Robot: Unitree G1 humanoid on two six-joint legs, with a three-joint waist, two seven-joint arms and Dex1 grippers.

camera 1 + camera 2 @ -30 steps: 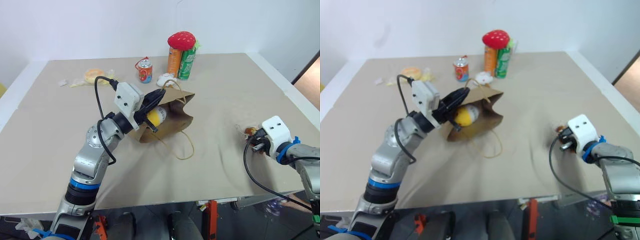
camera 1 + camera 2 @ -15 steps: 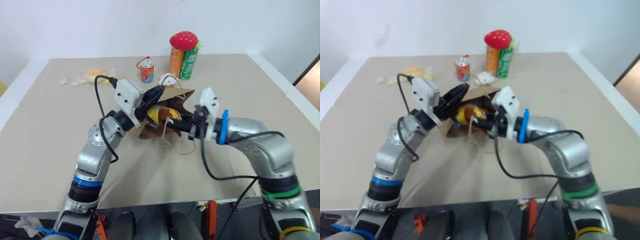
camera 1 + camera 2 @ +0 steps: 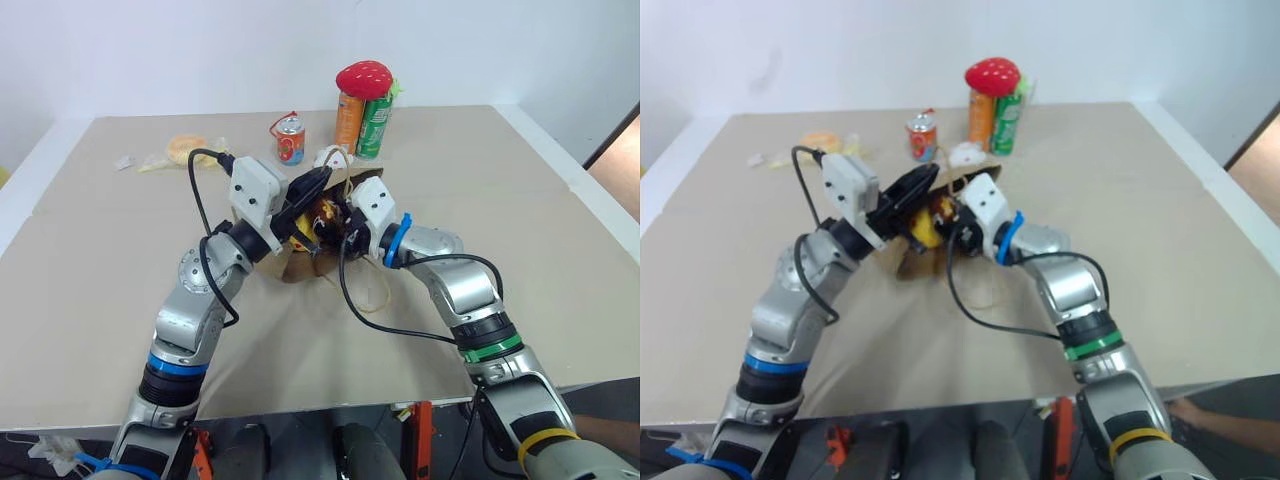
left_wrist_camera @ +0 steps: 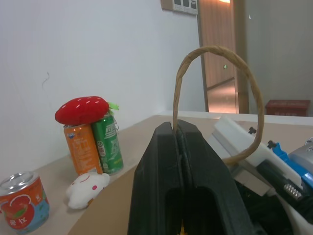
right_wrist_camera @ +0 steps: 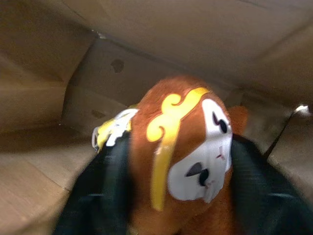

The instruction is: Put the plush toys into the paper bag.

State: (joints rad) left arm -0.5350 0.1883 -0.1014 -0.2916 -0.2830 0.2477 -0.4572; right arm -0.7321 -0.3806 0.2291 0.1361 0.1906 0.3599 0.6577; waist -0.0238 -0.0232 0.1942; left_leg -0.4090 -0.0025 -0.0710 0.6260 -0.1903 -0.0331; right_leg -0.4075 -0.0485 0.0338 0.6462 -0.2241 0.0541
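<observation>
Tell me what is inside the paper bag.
Inside the paper bag the orange-brown animal plush sits between the right gripper's fingers, beside the yellow egg plush. The bag's bottom beneath them is covered.

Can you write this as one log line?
left end effector shut on paper bag handle | orange-brown plush inside bag | yellow plush inside

Orange-brown plush (image 5: 181, 161), white face, yellow band.

Head views look down over the table (image 3: 100, 260); wrist views sit close at the paper bag (image 3: 372, 192), shared by all.
</observation>
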